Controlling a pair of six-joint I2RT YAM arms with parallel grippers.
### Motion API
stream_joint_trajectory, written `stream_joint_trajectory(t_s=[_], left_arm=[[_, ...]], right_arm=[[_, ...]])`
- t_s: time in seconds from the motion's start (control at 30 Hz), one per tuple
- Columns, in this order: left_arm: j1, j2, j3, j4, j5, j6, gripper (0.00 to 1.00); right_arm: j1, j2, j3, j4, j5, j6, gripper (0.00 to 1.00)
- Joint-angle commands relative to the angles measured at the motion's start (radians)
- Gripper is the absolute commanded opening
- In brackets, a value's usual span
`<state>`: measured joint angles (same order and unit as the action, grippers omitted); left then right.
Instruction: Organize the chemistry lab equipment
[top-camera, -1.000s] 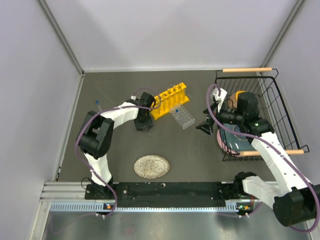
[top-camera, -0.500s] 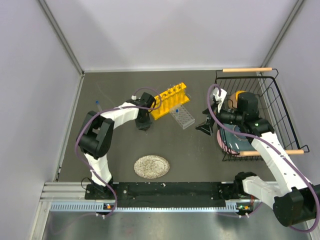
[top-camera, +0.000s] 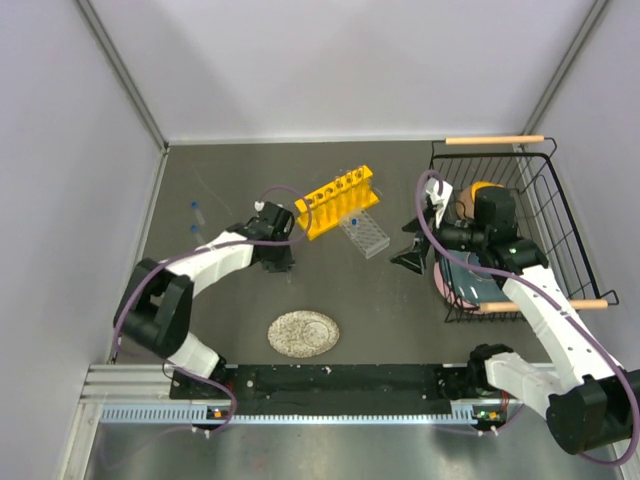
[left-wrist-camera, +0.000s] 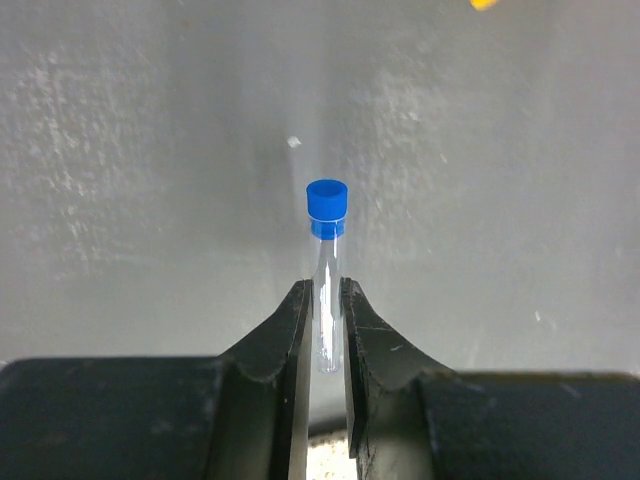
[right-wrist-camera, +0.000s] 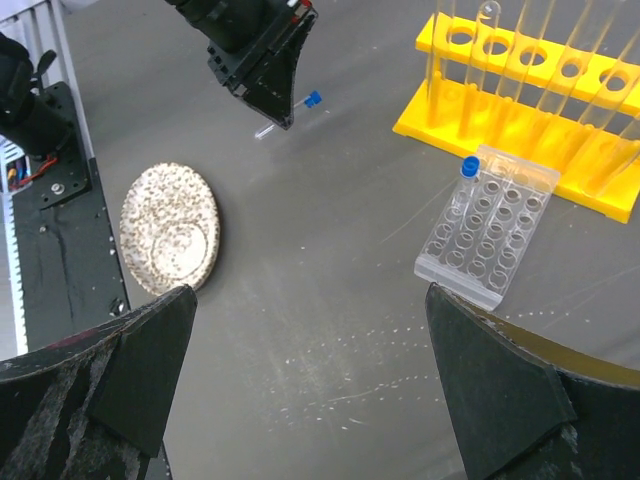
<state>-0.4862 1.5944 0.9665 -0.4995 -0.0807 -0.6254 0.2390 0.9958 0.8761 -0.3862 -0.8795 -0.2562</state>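
Observation:
My left gripper (left-wrist-camera: 326, 300) is shut on a thin clear vial with a blue cap (left-wrist-camera: 327, 260), which sticks out past the fingertips. In the top view this gripper (top-camera: 278, 262) sits left and nearer than the yellow test-tube rack (top-camera: 338, 201), which holds several glass tubes (right-wrist-camera: 440, 60). The small clear gridded rack (top-camera: 364, 233) lies beside it with one blue-capped vial (right-wrist-camera: 468, 170) standing in a corner hole. Two more blue-capped vials (top-camera: 195, 209) lie at the far left. My right gripper (right-wrist-camera: 310, 300) hangs open and empty, right of the clear rack.
A round speckled grey plate (top-camera: 303, 333) lies near the front, in front of the left gripper. A black wire basket (top-camera: 541, 206) with bowls stands at the right, behind the right arm. Grey walls close in the table on three sides.
The left jaws have shut on the blue-capped vial. The left arm has drawn back left and toward the near side, away from the yellow rack. The right arm has not moved.

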Motion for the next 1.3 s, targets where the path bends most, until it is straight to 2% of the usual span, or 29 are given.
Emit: stream_joint_trajectory(t_s=[0.0,0.1,0.23,0.43,0.63,0.77,0.93,1.27], left_arm=[[-0.003,-0.178,-0.106,0.174,0.168,0.107,0.03],[-0.003,-0.310,-0.224,0.266,0.245,0.154,0.03],[-0.015,-0.503,-0.307,0.372,0.395,0.173,0.03],[-0.104,-0.631,-0.316,0.464,0.470,0.148,0.04],[-0.303,-0.578,-0.218,0.522,0.434,0.119,0.04],[-0.374,-0.525,-0.155,0.558,0.406,0.105,0.04],[-0.428,-0.462,-0.083,0.559,0.372,0.112,0.04],[-0.451,-0.425,-0.038,0.535,0.315,0.130,0.03]], right_arm=[[-0.007,-0.002,0.012,0.027,-0.073,0.012,0.99],[-0.007,0.004,0.018,0.021,-0.127,0.008,0.99],[0.002,0.033,0.037,0.007,-0.234,0.017,0.99],[0.075,0.087,0.145,-0.111,-0.202,0.052,0.99],[0.154,0.155,0.244,-0.109,-0.115,0.237,0.99],[0.158,0.193,0.251,-0.050,-0.087,0.426,0.99],[0.172,0.191,0.184,0.027,-0.102,0.514,0.97],[0.178,0.176,0.120,0.092,-0.139,0.604,0.68]])
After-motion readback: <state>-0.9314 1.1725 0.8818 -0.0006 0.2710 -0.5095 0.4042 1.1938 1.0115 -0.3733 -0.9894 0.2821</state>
